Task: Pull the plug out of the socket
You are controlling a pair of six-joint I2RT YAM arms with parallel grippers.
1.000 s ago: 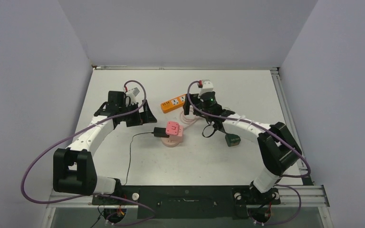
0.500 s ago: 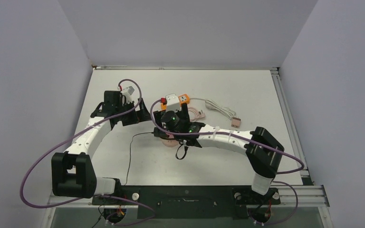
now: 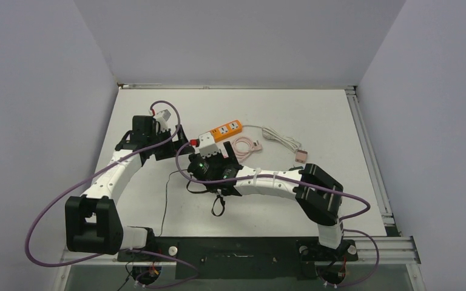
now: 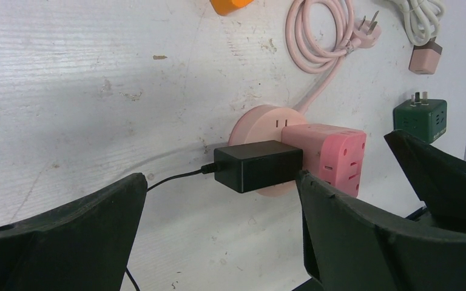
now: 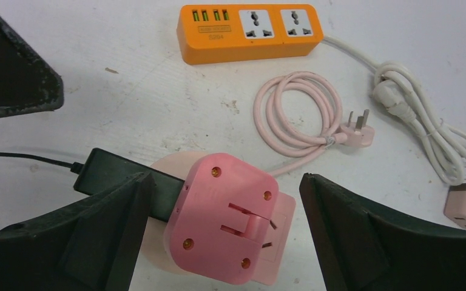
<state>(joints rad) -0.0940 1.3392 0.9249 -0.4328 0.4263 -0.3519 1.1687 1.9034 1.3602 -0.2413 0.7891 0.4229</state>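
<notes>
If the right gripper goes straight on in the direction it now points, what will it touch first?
Most likely the pink cube socket, which sits directly ahead of the open right gripper. The black plug in the cube's side lies just off that line. Depth is hard to judge from here.

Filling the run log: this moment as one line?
right gripper open over pink socket | left gripper open, short of black plug | plug seated

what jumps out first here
The pink socket cube at mid-table, with a black plug stuck in its side. The right arm's fingers hang open, flanking it in the wrist view. An orange power strip lies just beyond.
</notes>
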